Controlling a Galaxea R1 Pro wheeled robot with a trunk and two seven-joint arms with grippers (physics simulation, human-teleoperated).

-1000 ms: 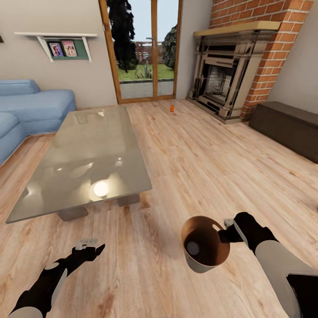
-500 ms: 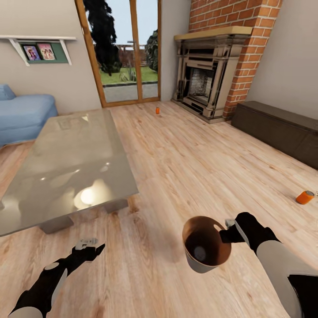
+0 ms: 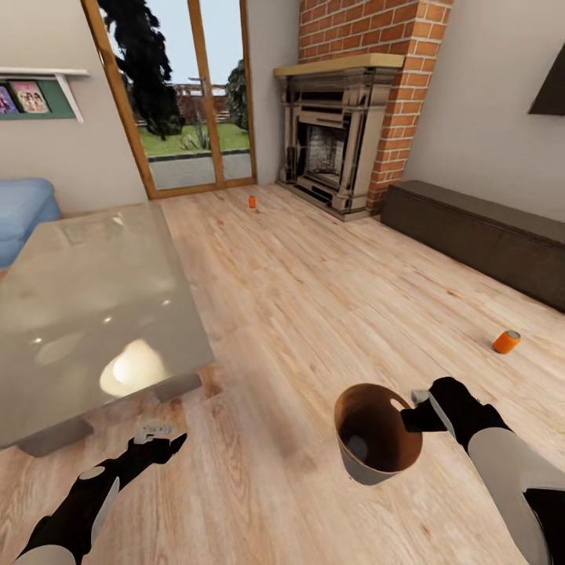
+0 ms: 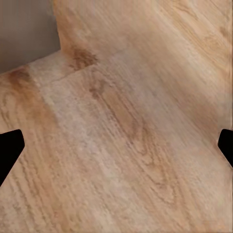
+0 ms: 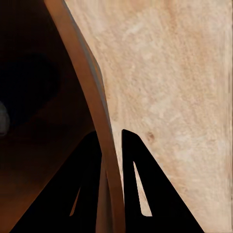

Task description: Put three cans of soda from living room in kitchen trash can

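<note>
My right gripper is shut on the rim of the tash can, a pale grey bucket with a brown inside, held low over the wood floor. In the right wrist view the right gripper pinches the tash can wall, one finger on each side. A small pale round spot shows deep inside it. One orange can of soda stands upright by the glass doors. Another orange can of soda stands on the floor at the right. My left gripper hangs open over bare floor.
A grey glass-topped low table stands at the left, with its leg near my left gripper. A brick fireplace and a long dark low cabinet line the far right. A blue sofa edge shows at the left.
The camera has swung to the right, so the whole room has slid left in the picture. The second orange can has come into view. Both arms keep their pose.
</note>
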